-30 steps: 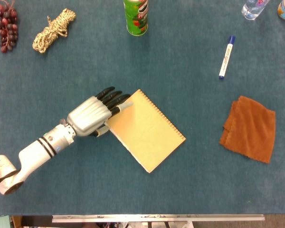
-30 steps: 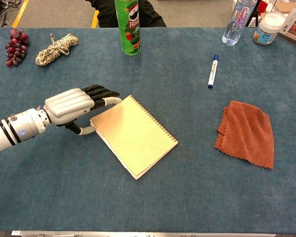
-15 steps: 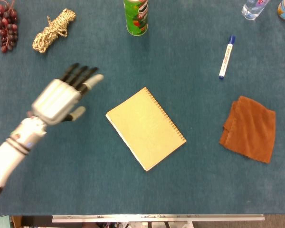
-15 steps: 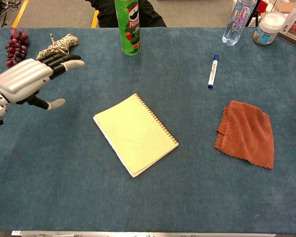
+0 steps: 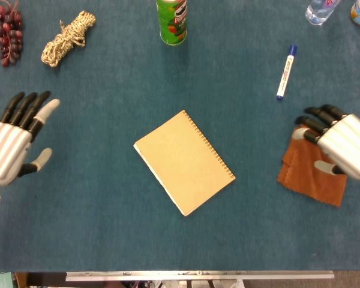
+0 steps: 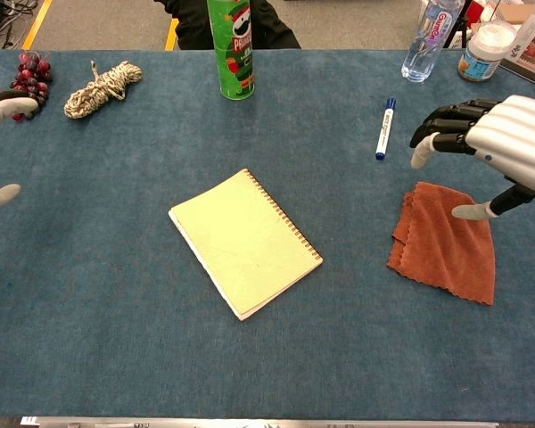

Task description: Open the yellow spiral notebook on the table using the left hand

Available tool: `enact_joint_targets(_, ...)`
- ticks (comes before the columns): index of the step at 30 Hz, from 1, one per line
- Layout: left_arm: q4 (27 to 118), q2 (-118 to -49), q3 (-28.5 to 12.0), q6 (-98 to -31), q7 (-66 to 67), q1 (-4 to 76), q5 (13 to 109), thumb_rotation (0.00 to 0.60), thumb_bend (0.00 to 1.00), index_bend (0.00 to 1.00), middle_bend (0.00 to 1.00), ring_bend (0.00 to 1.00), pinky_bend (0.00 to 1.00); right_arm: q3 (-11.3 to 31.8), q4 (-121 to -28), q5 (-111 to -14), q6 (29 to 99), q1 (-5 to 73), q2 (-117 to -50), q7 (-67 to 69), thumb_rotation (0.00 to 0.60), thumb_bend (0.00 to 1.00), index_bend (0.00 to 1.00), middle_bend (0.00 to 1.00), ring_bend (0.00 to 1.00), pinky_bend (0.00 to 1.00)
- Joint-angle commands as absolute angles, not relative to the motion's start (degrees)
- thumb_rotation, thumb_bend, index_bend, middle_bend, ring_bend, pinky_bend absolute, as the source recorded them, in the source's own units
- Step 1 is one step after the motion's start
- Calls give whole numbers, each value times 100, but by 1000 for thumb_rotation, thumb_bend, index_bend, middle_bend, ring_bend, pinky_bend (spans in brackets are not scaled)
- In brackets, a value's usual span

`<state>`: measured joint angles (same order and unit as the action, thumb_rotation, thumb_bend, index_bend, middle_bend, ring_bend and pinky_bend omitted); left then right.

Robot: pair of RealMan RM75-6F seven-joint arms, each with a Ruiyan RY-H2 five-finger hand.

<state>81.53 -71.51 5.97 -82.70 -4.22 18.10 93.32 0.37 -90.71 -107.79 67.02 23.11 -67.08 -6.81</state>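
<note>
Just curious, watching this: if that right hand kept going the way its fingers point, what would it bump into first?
Probably the marker pen; the right hand points leftward above the orange cloth, though its height is unclear.

Lab-style test table (image 6: pixel 116 357), assorted props

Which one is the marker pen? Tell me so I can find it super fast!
Look at the far right part of the blue table, between the green chip can and the clear bottle. Just beyond the orange cloth lies the marker. It is the only thin white stick, with a dark blue cap.
</note>
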Motion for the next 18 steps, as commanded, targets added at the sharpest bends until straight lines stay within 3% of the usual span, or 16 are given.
enact_joint_targets(1,8246,-7058,635,-8386,-308,1670,9327,600,297,0,0,0,0,-38,-8820,-10951,6594,2477,-7003,-813,600,0,270,204,97,179)
enact_joint_targets(9,8419,-6906,643,-8562,-246,1418,9368,600,296,0,0,0,0,-95,-8387,-11120,6389,2844,-7659,-1041,600,0,80,103,1,113)
enact_joint_targets(18,8439,-6867,618,-8625,-324,1250,9408,600,296,0,0,0,0,-121,-8115,-11025,5956,3256,-8144,-1159,600,0,18,56,0,92)
